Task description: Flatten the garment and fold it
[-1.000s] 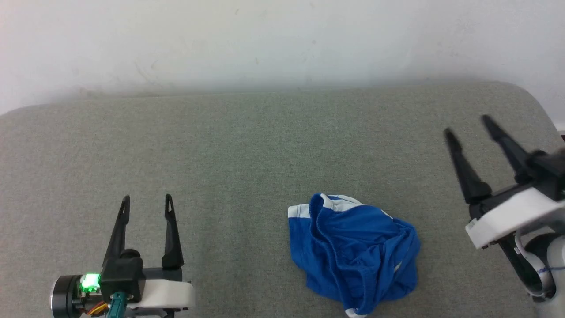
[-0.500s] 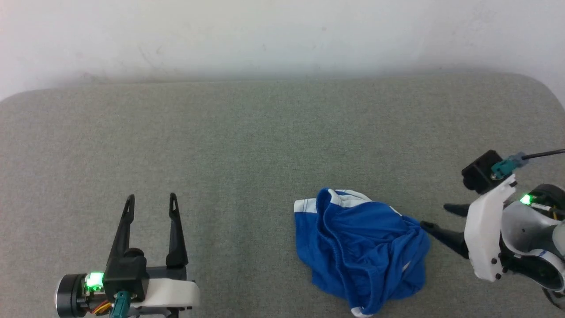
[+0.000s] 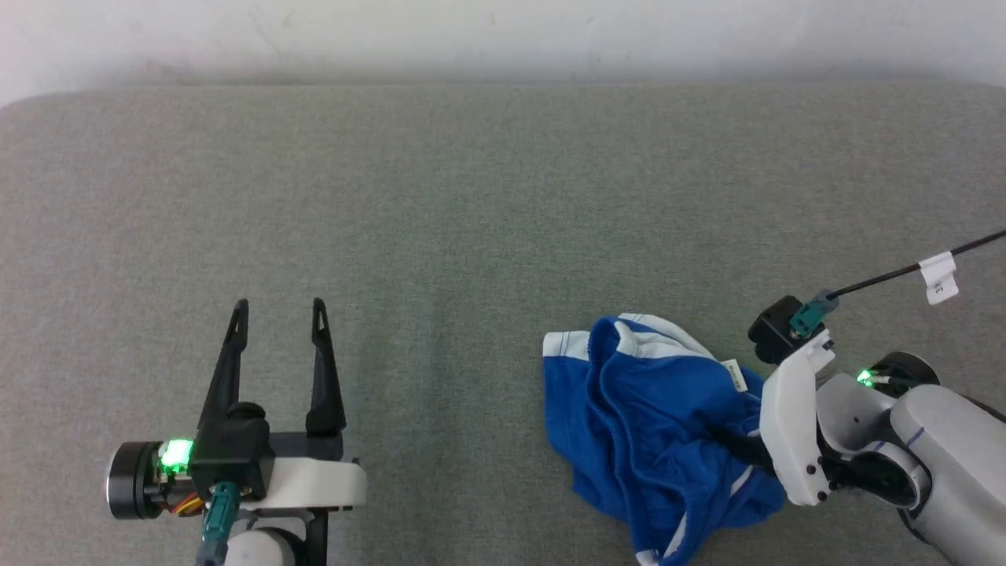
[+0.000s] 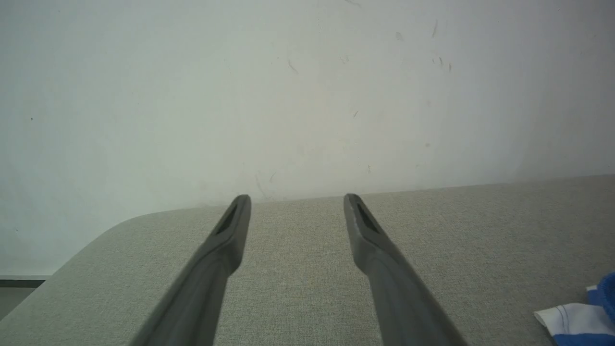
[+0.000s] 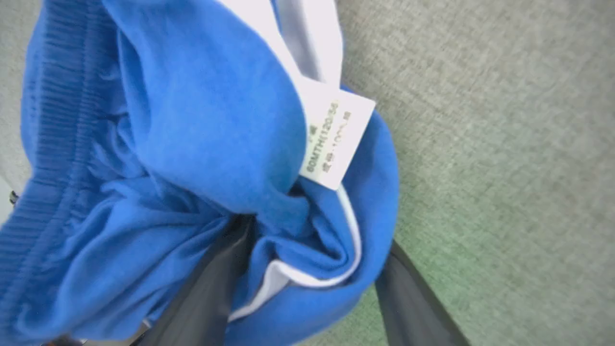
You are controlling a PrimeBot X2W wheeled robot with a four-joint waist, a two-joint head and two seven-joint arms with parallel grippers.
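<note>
The garment is a crumpled heap of bright blue shorts with white trim, lying on the grey padded surface right of centre. A small white label shows on its right side. My right gripper points left into the heap's right edge. In the right wrist view the garment and its label loom close, and the right gripper stands open astride a blue fold with white piping. My left gripper rests open at the lower left, away from the cloth. Past my left gripper, a white and blue garment corner peeks in.
A pale wall runs along the far edge of the surface. A black cable with a white tag trails from my right wrist toward the right edge. The surface's rounded far left corner shows in the left wrist view.
The head camera has tilted down. My right gripper has swung from pointing up to pointing left, dropped to the surface and pushed into the garment's right edge. The left arm has moved only a little.
</note>
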